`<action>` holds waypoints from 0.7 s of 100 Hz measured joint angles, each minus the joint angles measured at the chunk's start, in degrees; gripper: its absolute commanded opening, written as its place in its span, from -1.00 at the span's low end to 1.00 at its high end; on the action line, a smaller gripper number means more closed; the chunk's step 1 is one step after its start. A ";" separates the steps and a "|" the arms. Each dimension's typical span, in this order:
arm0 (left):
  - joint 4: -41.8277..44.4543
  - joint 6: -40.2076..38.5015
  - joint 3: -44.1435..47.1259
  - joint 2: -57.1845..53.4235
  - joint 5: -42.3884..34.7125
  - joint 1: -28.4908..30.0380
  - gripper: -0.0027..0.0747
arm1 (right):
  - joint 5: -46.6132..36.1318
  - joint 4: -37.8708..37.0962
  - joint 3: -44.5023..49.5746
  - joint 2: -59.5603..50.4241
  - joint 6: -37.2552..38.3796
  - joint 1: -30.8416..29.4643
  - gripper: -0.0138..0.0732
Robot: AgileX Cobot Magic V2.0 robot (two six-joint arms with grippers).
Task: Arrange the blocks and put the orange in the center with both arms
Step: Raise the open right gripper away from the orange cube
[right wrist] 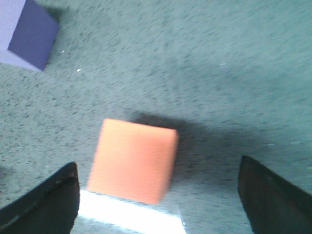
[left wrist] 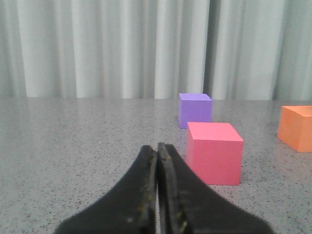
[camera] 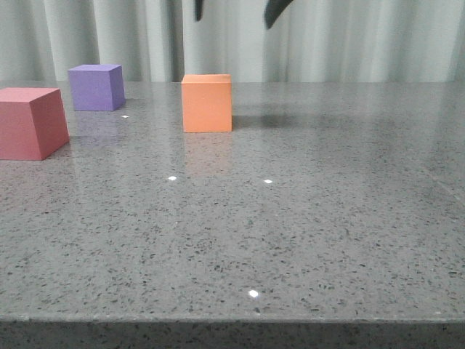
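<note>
While the three blocks sit loose on the worktop, I judge the arranging finished: the orange cube stands upright near the middle of the far part, with the purple cube well off to its left and farther back, and the pinkish-red cube at the left edge, nearer to me. The orange one is not between the other two. My right claw hangs above the orange cube with its jaws spread wide, wider than the cube, gripping nothing; the wrist picture is blurred. My left claw sits low with its jaws pressed together and empty, the pinkish-red cube just ahead and a little to one side. Nothing else lies on the worktop; a pale curtain hangs behind, and I see nothing blocking either arm.
</note>
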 measured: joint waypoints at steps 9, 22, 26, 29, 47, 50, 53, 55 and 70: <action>0.00 0.00 0.00 0.00 0.00 0.00 -0.98 | 1.54 0.00 0.00 -1.74 -2.96 -2.68 0.80; 0.00 0.00 0.00 0.00 0.00 0.00 -0.98 | 4.05 0.00 0.00 -4.46 -7.04 -6.82 0.80; 0.00 0.00 0.00 0.00 0.00 0.00 -0.98 | 4.33 0.00 0.00 -5.32 -7.81 -8.26 0.80; 0.00 0.00 0.00 0.00 0.00 0.00 -0.98 | 4.59 0.00 0.00 -5.88 -8.63 -9.24 0.80; 0.00 0.00 0.00 0.00 0.00 0.00 -0.98 | 4.83 0.00 1.66 -10.70 -12.66 -14.58 0.80; 0.00 0.00 0.00 0.00 0.00 0.00 -0.98 | 4.83 0.00 2.49 -11.69 -13.42 -15.25 0.80; 0.00 0.00 0.00 0.00 0.00 0.00 -0.98 | 4.83 0.00 3.48 -12.73 -14.01 -16.06 0.80; 0.00 0.00 0.00 0.00 0.00 0.00 -0.98 | 4.83 0.00 4.36 -13.54 -14.52 -16.52 0.80; 0.00 0.00 0.00 0.00 0.00 0.00 -0.98 | 1.19 0.00 13.44 -20.85 -16.27 -19.79 0.80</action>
